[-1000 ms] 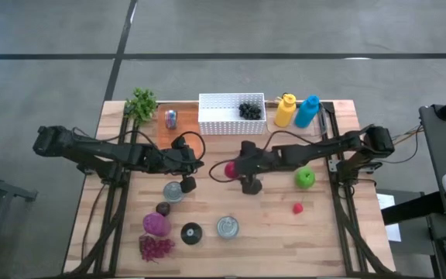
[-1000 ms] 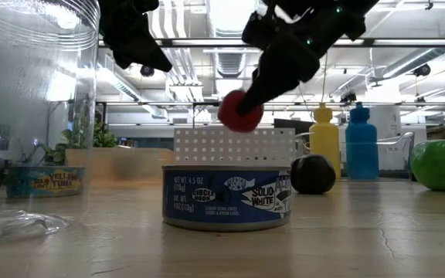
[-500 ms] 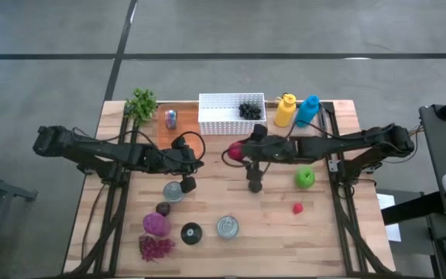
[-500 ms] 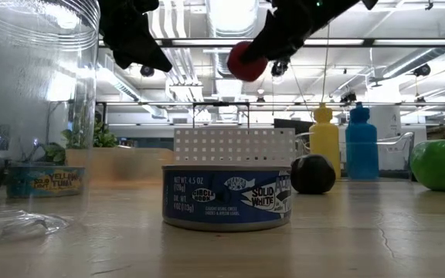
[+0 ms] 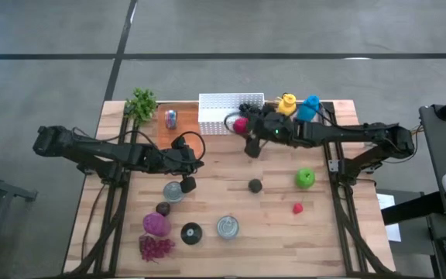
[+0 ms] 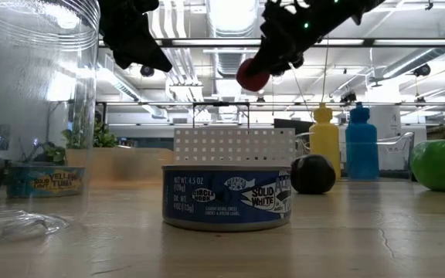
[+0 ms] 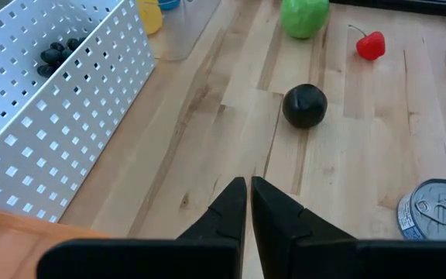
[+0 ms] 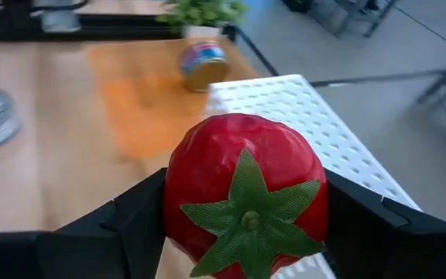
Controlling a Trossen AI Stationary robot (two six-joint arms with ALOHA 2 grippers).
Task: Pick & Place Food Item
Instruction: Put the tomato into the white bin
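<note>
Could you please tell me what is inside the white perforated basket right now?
A cluster of dark berries lies in the white basket. In the high view the right gripper and its tomato cover part of the inside.

Both arms are built from dark, near-black segments with chunky joints, and thin black cables are looped along them. Each is tipped with two matte black fingers, wedge-shaped on the left gripper [image 7: 248, 203]. A few tiny green lights are dotted on the right arm [image 5: 327, 136].
</note>
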